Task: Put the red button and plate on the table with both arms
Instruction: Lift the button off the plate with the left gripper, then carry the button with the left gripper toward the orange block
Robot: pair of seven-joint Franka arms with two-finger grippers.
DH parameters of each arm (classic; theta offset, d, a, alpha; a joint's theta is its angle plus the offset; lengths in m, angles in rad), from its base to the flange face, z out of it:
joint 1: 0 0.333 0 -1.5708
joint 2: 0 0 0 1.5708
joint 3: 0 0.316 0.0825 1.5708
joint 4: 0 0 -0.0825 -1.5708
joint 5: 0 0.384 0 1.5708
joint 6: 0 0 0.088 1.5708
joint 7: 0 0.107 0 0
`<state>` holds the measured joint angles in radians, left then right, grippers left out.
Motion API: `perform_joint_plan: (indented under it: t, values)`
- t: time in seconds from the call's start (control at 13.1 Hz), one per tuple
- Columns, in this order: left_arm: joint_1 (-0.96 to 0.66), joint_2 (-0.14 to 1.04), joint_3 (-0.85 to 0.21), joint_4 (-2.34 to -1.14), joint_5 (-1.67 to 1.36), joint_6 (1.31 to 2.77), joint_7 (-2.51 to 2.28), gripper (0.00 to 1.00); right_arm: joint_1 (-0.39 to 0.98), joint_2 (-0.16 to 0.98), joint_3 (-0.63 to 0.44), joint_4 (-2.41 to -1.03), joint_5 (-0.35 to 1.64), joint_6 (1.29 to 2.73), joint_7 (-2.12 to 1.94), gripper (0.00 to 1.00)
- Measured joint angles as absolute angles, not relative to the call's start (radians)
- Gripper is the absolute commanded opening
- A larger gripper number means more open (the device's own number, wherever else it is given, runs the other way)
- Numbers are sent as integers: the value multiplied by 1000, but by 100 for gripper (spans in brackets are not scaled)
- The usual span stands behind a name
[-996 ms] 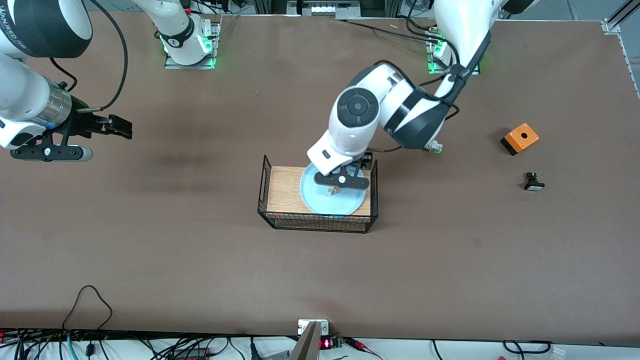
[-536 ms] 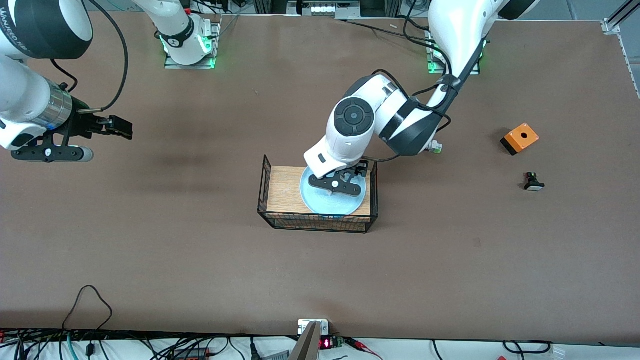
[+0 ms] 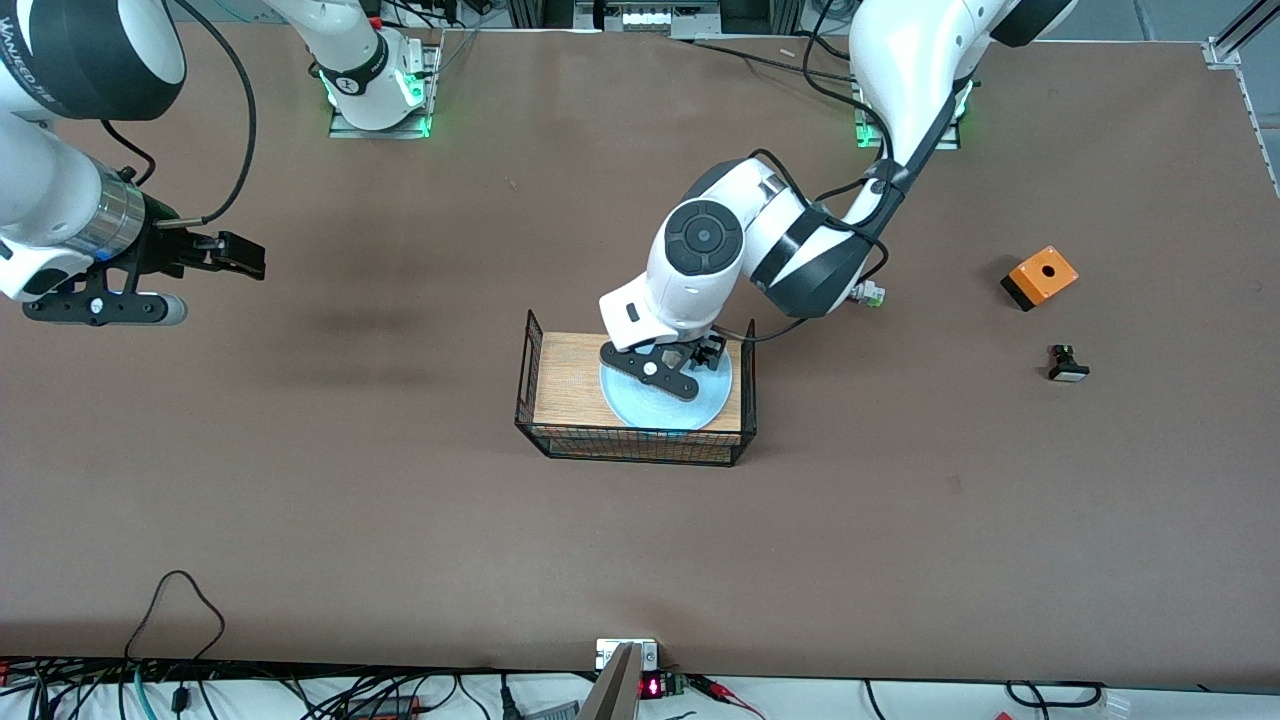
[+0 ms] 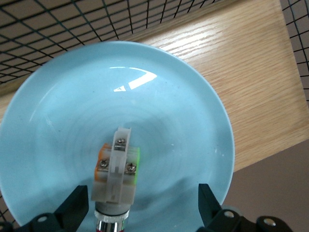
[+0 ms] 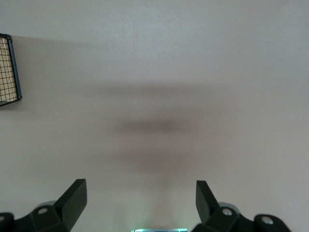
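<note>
My left gripper (image 4: 140,205): lowered over plate (image 4: 58,96), shifted toward right arm's end; jaws wide, now straddling red button (image 4: 116,166).

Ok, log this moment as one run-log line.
left gripper: open, over red button on plate in wire rack | right gripper: open, waiting above table

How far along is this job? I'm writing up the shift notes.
Nothing is placed yet. The plate sits on the wire rack with the red button lying on it. The left gripper is open around the button, not gripping. The right gripper waits open over the table. Both moves remain.
</note>
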<state>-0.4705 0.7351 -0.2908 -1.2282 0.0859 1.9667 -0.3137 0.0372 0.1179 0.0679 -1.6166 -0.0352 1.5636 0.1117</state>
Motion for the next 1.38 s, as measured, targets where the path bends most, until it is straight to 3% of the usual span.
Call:
perform_joint_plan:
  t: [0.08, 0.15, 0.23, 0.54, 0.61, 1.07, 1.38]
  values:
    - [-471, 736, -291, -1228, 88, 1967, -308, 83, 37, 118, 68, -1617, -35, 1564, 112, 100]
    - [-472, 736, -291, -1228, 105, 1967, -297, 56, 36, 118, 68, -1617, -35, 1564, 112, 100]
    - [-473, 736, -291, -1228, 135, 1968, -276, 41, 35, 118, 68, -1617, -35, 1564, 112, 100]
    - [-485, 736, -291, -1228, 169, 1976, -230, 4, 31, 118, 68, -1617, -35, 1564, 112, 100]
    - [-485, 736, -291, -1228, 171, 1982, -230, 0, 31, 118, 68, -1617, -35, 1564, 112, 100]
    - [-480, 722, -288, -1198, 172, 1986, -232, 0, 31, 119, 68, -1617, -35, 1564, 112, 100]
    - [-434, 624, -286, -1174, 172, 1892, -236, 0, 30, 121, 68, -1617, -25, 1566, 112, 100]
